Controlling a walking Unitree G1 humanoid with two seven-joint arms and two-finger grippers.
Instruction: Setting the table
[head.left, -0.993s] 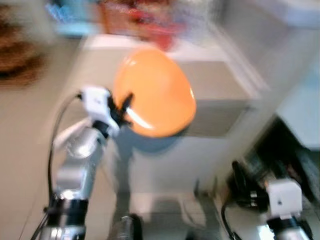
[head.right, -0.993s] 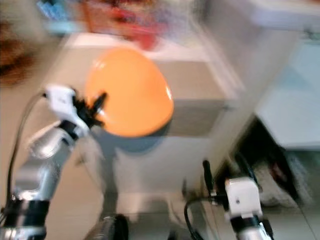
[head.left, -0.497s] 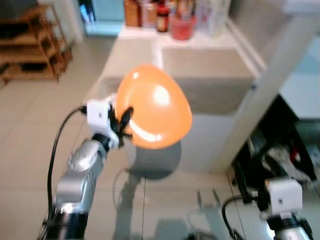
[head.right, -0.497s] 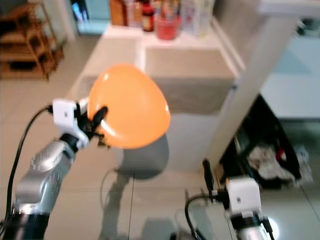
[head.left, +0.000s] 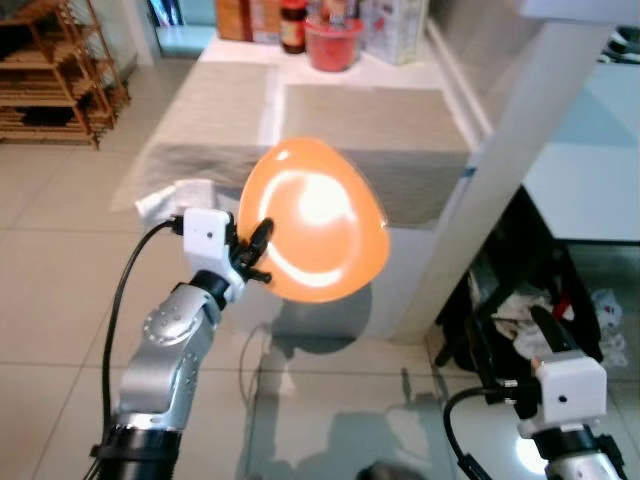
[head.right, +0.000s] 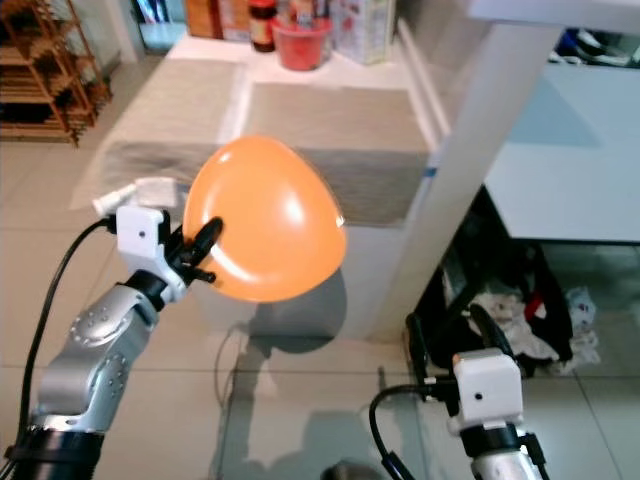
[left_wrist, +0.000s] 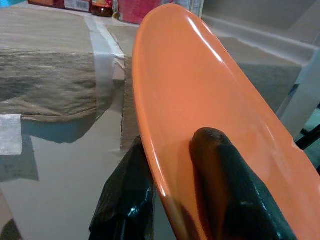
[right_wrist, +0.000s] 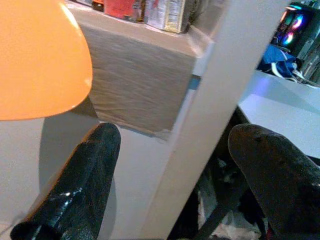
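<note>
Left pincer (head.left: 254, 252) clamped on orange plate's (head.left: 318, 233) rim, plate tilted | surface (head.left: 350, 130) with placemats lay just ahead, nearer left arm | right pincer (right_wrist: 175, 170) open, empty, low.

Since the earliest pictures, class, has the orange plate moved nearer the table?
Cannot tell. The whole view has shifted, so the camera moved; the orange plate, clamped in the left gripper, lies before the table throughout.

The orange plate (head.left: 315, 233) is glossy, smooth and oval-looking — tilted up nearly on edge, its shiny face toward the camera. Its lower rim sits pinched between the left gripper's (head.left: 256, 250) two black fingers (left_wrist: 230, 190), one on each face — the rest stands clear above them.
</note>
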